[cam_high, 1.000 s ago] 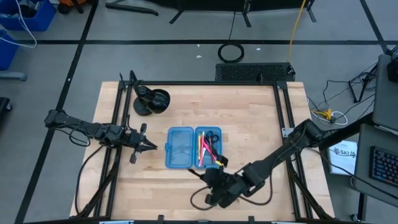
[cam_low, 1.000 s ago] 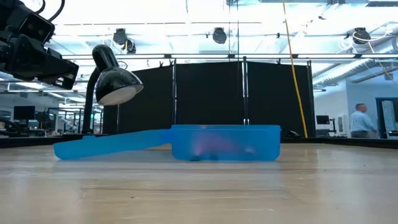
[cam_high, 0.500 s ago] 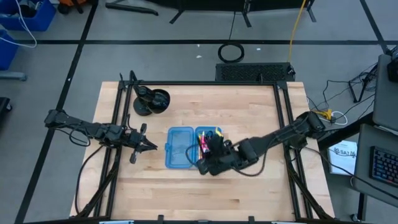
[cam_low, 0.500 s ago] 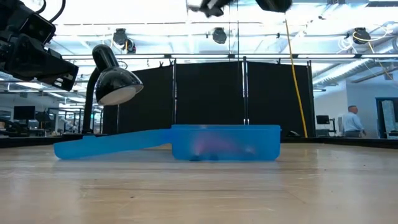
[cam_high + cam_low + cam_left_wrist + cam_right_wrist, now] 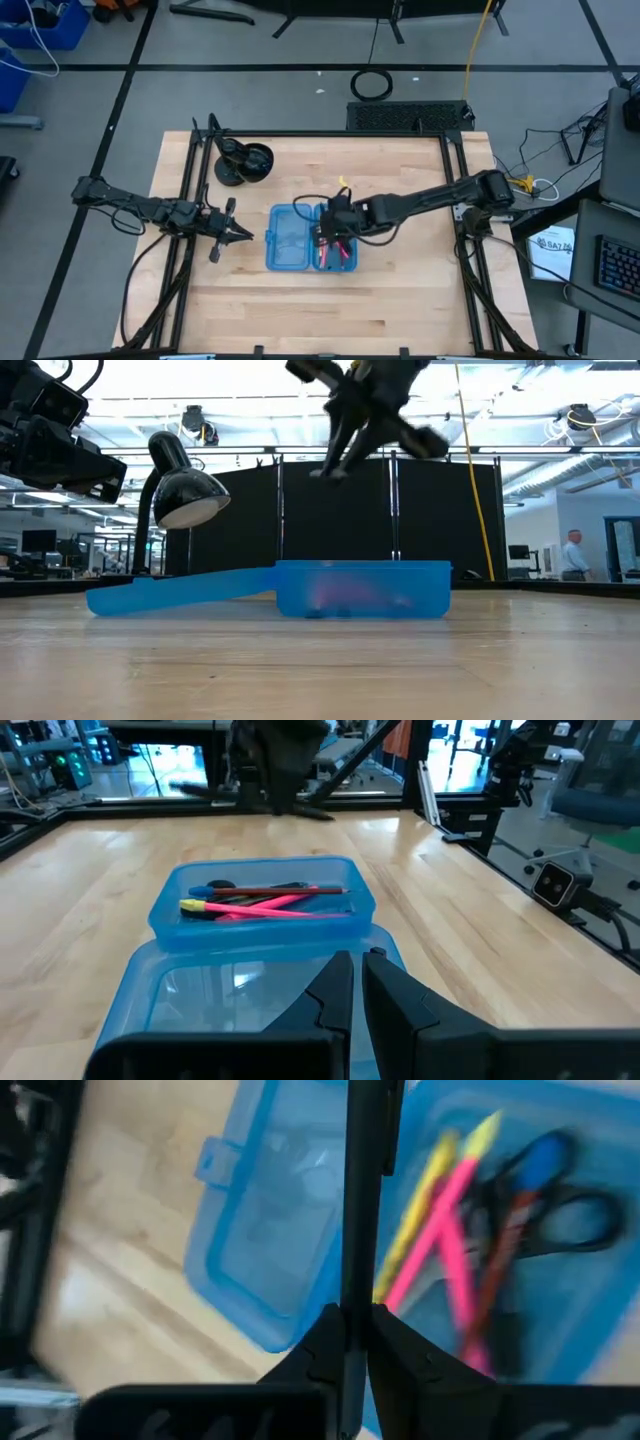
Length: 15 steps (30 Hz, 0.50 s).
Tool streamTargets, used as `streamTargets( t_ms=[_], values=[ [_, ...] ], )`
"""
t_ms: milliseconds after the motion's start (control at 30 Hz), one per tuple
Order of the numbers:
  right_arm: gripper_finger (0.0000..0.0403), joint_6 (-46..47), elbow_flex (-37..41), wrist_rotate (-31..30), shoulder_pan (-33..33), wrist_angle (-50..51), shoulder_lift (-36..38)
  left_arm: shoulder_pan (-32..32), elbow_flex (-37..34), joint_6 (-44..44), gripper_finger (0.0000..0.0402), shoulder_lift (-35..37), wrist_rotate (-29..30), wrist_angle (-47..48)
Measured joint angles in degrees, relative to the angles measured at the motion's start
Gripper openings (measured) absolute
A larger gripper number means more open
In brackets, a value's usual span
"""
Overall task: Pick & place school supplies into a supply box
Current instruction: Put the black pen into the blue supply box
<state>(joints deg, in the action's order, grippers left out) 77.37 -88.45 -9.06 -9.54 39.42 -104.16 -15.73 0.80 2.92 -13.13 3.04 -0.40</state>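
Both arms are matte black, built of slim tubular links joined by thicker rounded joints, with thin black cables looping loosely along them. The left gripper [image 5: 232, 232] ends in two flat, tapering black fingers [image 5: 330, 995] with angular chamfered edges, set on a broad black bar. The right gripper [image 5: 330, 228] carries matching narrow black fingers [image 5: 322, 1350] and a boxy black wrist housing behind them.

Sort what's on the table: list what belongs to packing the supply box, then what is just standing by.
Part of the job:
- blue box, lying open
- scissors in the box
- pink pens and yellow pen in the box
- dark pen held by the right gripper above the box

Standing by:
- black desk lamp
- left gripper, shut, beside the box
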Motion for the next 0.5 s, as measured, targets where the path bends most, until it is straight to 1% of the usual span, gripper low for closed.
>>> streamTargets(
  t_ms=[133, 200, 367, 500],
  values=[
    [0.0017, 2.68, 7.68, 3.30, 0.71, -12.05, 0.00, 0.00, 0.00, 0.04, 0.0031, 0.00, -0.03, -0.13],
    [0.0017, 4.74, 11.19, 3.46, 0.74, -15.44, -0.09, 0.00, 0.00, 0.04, 0.0031, 0.00, -0.03, -0.13],
    [0.0017, 6.79, 15.20, 3.40, 0.89, -17.21, -0.11, 0.00, -0.01, -0.20, 0.0031, 0.00, -0.03, -0.17],
    [0.0017, 5.95, 16.55, 3.30, 2.19, -17.74, -0.10, 0.00, -0.07, -1.36, 0.0031, 0.00, -0.03, -0.77]
  ],
)
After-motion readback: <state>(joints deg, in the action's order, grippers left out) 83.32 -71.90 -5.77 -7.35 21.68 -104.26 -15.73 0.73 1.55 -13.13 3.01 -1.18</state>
